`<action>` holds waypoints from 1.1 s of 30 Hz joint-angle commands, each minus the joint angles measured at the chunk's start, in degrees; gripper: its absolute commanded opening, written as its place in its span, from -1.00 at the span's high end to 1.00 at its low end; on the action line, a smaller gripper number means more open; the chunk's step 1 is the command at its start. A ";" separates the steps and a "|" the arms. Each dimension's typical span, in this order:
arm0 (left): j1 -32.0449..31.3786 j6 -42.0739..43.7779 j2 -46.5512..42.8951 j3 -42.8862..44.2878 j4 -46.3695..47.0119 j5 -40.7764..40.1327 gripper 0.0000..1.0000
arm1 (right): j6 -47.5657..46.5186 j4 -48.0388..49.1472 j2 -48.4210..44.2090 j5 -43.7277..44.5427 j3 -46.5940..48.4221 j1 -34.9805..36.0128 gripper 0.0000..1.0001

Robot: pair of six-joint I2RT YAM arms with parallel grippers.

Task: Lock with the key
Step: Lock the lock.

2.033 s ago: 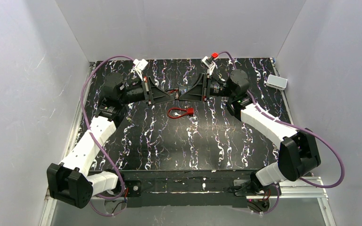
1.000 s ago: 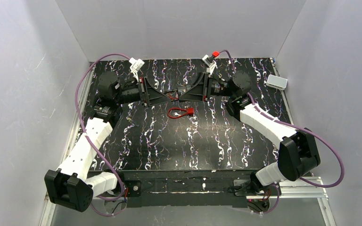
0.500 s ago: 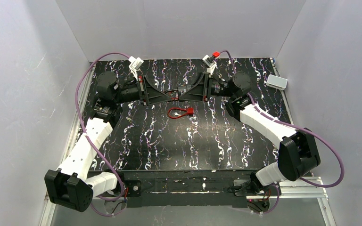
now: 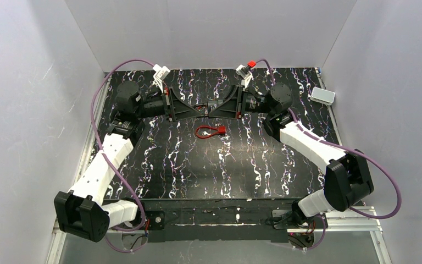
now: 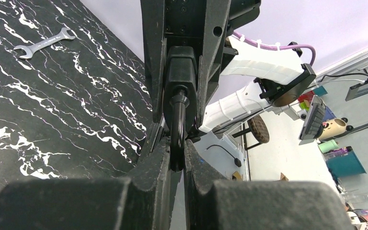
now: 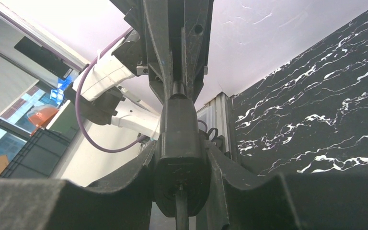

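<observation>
While the left gripper [image 5: 176, 149] is clamped tight on the black shackle [image 5: 177, 120], both fingers pressing on the loop from either side, the right gripper [image 6: 181, 143] has its jaws closed around the fat body of the padlock [image 5: 179, 79]. So the lock is basically strung between the two arms, up off the table [image 4: 198, 176], with the grippers pointing nose to nose. You can see it best from the wrist cams: from the left one the shackle runs straight up out of the fingers into the lock body, and from the right one the lock body fills the gap between the fingers, with the other gripper right behind it.

From the top cam that meeting point is toward the back of the table, about in the middle. The small red padlock [image 4: 220, 130] is not in either gripper. It's lying flat on the black marbled top just on the near side of the grippers, on a red cord loop that trails off to the left arm's side.

Other stuff: a small wrench [image 5: 43, 42] lies on the table, well away from the lock, and a white box [image 4: 323, 95] sits at the far right edge.
</observation>
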 commanded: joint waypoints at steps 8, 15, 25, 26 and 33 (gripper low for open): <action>-6.41 1.52 5.36 5.18 2.63 -3.61 1.00 | -3.30 -0.01 3.67 -1.43 4.45 9.16 0.97; -8.46 1.93 6.43 4.81 2.81 -3.48 1.00 | -2.53 0.87 5.19 -1.32 5.97 9.91 0.97; -7.49 0.01 3.99 -0.48 2.90 -1.30 1.00 | -1.77 1.89 3.50 -2.51 6.77 6.81 0.97; -6.55 -0.42 3.55 -0.48 2.88 -0.98 1.00 | -1.79 1.88 3.00 -2.67 6.42 6.18 0.97; 1.89 -1.97 -0.53 -1.24 2.98 0.34 1.00 | -2.48 1.03 0.13 -4.19 3.88 1.60 0.97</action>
